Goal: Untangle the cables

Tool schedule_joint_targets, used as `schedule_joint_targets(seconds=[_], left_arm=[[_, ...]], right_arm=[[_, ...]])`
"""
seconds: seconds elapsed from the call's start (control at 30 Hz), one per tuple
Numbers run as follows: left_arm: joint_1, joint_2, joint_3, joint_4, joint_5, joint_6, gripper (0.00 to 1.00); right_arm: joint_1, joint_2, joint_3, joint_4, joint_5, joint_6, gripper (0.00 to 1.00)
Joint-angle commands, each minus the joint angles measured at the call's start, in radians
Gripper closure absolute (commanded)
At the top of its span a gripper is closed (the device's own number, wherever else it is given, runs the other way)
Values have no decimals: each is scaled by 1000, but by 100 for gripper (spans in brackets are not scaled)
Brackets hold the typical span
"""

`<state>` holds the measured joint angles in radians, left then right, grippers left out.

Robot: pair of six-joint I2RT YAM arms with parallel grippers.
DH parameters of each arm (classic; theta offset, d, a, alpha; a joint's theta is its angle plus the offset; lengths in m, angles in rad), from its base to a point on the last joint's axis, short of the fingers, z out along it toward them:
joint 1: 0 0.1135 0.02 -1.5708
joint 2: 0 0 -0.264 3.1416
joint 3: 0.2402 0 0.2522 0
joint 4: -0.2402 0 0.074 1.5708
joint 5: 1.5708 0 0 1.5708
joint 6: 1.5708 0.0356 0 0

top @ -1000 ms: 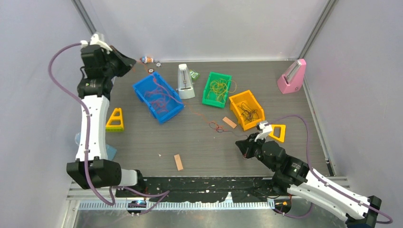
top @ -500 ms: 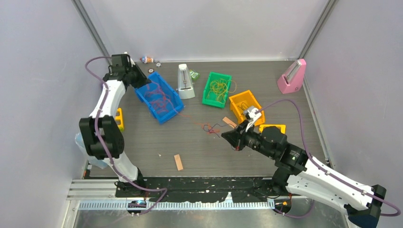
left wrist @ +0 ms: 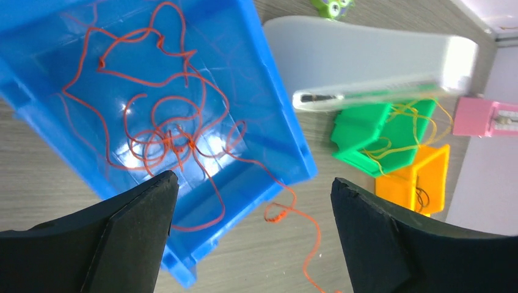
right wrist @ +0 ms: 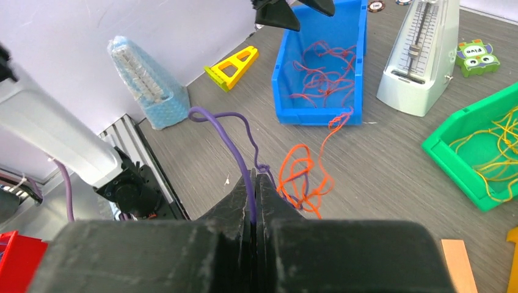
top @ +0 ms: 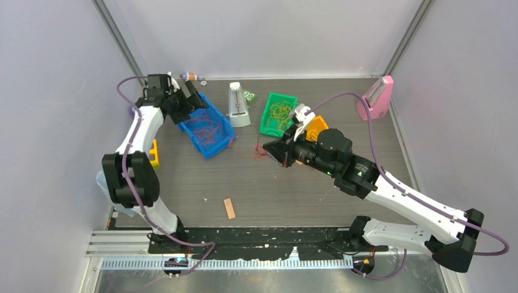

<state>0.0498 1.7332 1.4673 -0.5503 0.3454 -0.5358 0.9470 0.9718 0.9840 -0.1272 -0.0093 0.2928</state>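
Observation:
Red cables (left wrist: 165,140) lie loose in the blue bin (left wrist: 269,104), and one red strand (left wrist: 287,210) trails over its rim onto the table. My left gripper (left wrist: 253,178) hangs open above that bin with nothing between its jaws; from above the left gripper (top: 193,99) sits at the bin's far end. My right gripper (right wrist: 255,180) is shut on a purple cable (right wrist: 235,143) that loops up to the left. Just beyond its tips lies a small orange and purple tangle (right wrist: 297,177), which from above is the tangle (top: 253,151) left of the right gripper (top: 266,146).
A green bin (top: 278,114) holds yellow cables. The orange bin (top: 314,127) is partly hidden by the right arm. A white metronome (top: 237,105), pink metronome (top: 375,97), yellow triangle (top: 153,152), tan strip (top: 229,208) and bubble-wrapped object (right wrist: 143,82) stand around.
My left gripper came down to the blue bin and opened, letting go of the red strand. My right gripper moved up and left with the purple cable, dragging the small tangle toward the bin.

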Motion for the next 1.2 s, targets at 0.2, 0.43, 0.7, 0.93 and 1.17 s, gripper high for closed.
schedule_joint_targets(seconds=[0.2,0.43,0.7,0.93,1.17], left_arm=[[-124,-549,-503,406,27,42,1],[-342,-875,-986,929,-171,224,5],[-438,-884,-1127,1130,12,473,12],[-526,-757,-1078,1196,110,609,13],[-603,-631,-999,1220,90,670,19]], right_arm=[[4,126,169,46,37,-22,95],[-2,210,260,38,-3,-3,95],[-2,243,308,38,-28,19,95],[-2,260,325,38,-49,34,95],[-3,262,334,34,-52,35,95]])
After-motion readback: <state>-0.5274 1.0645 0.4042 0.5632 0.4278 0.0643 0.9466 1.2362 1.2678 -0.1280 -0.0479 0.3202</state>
